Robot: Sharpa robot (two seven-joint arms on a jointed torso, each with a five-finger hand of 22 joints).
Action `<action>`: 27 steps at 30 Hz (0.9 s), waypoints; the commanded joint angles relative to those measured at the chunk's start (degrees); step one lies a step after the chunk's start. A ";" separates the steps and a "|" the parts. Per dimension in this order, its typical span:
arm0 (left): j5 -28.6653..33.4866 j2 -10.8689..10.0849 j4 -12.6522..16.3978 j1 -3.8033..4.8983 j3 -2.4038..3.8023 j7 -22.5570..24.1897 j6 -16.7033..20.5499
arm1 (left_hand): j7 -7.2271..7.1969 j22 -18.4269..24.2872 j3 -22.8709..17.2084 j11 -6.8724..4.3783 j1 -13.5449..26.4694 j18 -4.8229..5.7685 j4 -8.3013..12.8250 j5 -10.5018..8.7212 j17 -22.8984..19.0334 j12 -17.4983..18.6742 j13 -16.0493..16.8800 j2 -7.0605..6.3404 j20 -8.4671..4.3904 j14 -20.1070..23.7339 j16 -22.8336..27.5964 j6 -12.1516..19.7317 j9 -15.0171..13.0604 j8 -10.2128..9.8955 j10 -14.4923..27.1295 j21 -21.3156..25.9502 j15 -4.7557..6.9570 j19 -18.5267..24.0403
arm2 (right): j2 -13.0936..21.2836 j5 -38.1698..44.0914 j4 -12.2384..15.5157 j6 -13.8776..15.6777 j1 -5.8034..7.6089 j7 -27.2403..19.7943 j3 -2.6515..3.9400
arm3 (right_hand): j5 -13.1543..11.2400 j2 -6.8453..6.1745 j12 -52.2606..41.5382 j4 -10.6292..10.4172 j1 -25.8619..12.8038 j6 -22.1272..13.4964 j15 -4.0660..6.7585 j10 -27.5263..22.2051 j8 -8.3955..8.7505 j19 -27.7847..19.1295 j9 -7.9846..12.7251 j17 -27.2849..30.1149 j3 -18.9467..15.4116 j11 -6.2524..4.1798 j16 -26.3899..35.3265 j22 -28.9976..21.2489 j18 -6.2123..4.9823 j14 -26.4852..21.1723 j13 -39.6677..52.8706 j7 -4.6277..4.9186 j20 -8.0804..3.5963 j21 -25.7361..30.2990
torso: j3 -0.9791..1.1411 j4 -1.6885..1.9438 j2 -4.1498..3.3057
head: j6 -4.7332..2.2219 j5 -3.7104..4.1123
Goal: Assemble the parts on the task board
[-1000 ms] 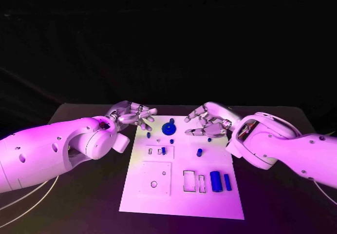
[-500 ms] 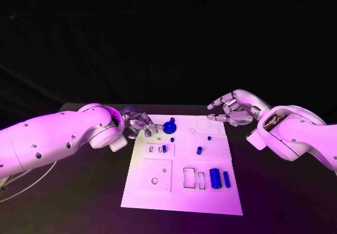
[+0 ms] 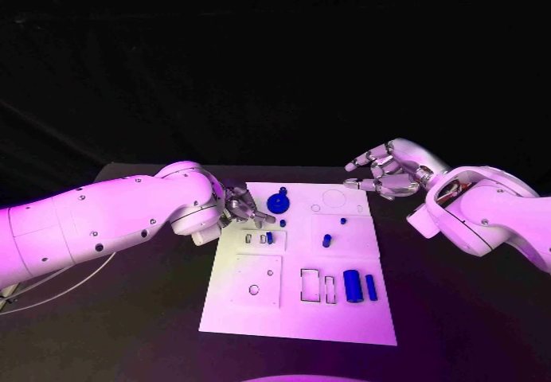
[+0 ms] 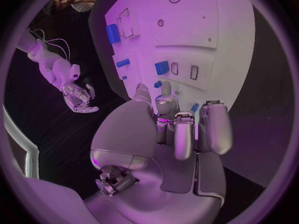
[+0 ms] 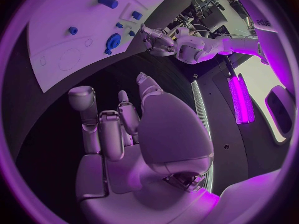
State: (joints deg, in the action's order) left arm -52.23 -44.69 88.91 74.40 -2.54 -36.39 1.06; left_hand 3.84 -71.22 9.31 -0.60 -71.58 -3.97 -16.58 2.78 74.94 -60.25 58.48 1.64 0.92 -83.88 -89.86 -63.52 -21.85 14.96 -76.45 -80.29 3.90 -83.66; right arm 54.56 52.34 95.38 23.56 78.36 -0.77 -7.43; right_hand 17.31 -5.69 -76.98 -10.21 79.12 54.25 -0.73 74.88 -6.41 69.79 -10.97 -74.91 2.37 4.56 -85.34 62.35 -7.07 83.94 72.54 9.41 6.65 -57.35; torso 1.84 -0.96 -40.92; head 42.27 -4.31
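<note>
Task board (image 3: pixel 301 318) lay flat mid-table, white plate with cutouts. All places below are relative to the board.

Left hand (image 3: pixel 239 204) sat at the board's far-left edge, just beside the blue disc part (image 3: pixel 278 204). Fingers curled in toward each other; the left wrist view showed nothing between the fingertips (image 4: pixel 163 88), though a small blue piece (image 4: pixel 157 84) lay right at them. Whether it touched that piece: couldn't tell. I'd call it closed on nothing.

Right hand (image 3: pixel 384 175) was off the board's far-right corner, raised above the table, well apart from any part. Fingers half curled and spread, palm empty in the right wrist view (image 5: pixel 118 134).

Parts on the board: big blue block (image 3: pixel 353 286) and slimmer blue bar (image 3: pixel 371 287) near the right edge toward the near end, touching nothing else. Short blue peg (image 3: pixel 326 239) mid-board. Tiny blue piece (image 3: pixel 269 236) in the small recess row left of centre.

Handling, my judgement: parts looked like rigid moulded plastic, light, smooth, likely slippery between metal fingers. Not fragile. Block and bar: pinch across the long flat sides. Peg: pinch round the shaft from above. Disc: take by its raised knob, not the thin rim. Small pieces were the risk, easy to flick away on contact
</note>
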 commanded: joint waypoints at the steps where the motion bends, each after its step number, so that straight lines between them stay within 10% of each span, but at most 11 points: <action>1: -1.78 0.75 -0.14 0.14 -0.04 -3.53 -1.63 | -0.19 -1.36 -0.30 -0.02 0.39 0.77 -0.03 0.05 15.06 -1.55 1.60 -0.13 0.10 -6.12 -0.14 0.42 -0.99 0.56 -0.34 -0.84 0.33 -0.71 | -0.08 0.62 -0.11 0.12 0.00 0.72 -0.02 | 0.22 -0.13 0.21 -0.01 -0.47 0.36 0.26 -0.48 -0.32 -0.40 -0.07 -4.87 -0.26 -0.01 0.33 -0.08 -0.56 2.87 -0.09 -0.19 -0.02 0.24 | -0.02 0.01 -0.02 | 0.24 0.06; 27: -3.22 3.95 -2.60 0.15 -0.45 -5.08 -4.98 | -0.27 -3.52 -1.52 -0.01 2.08 1.05 -0.08 0.03 15.06 -3.52 3.85 -1.44 0.20 -6.12 -0.14 1.74 -4.56 2.15 0.01 -2.24 0.24 -0.90 | -0.18 0.88 -0.27 -0.06 -0.03 1.33 -0.05 | 0.47 -0.12 0.32 -0.22 -0.69 0.37 0.29 -0.62 -0.42 -0.69 -0.11 -4.45 -0.49 -0.04 0.57 -0.50 -0.67 2.73 -0.26 -0.23 -0.03 0.85 | -0.05 0.01 -0.11 | 1.10 -0.03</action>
State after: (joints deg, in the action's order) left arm -55.10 -40.94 86.37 74.46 -3.00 -39.81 -2.20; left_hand 3.56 -74.65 8.11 -0.69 -69.92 -3.98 -16.66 2.78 74.92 -63.47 62.26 0.45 0.92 -83.88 -89.86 -62.00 -26.36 16.74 -76.54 -82.32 3.90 -83.66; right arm 54.42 52.57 95.12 23.68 78.34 0.45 -7.48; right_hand 17.65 -5.91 -76.98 -10.37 78.89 54.42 -0.73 74.67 -6.63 69.37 -11.01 -74.95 2.22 4.35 -85.12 61.90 -7.06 83.94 72.36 9.24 6.65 -56.79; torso 1.82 -0.97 -41.01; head 43.28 -4.30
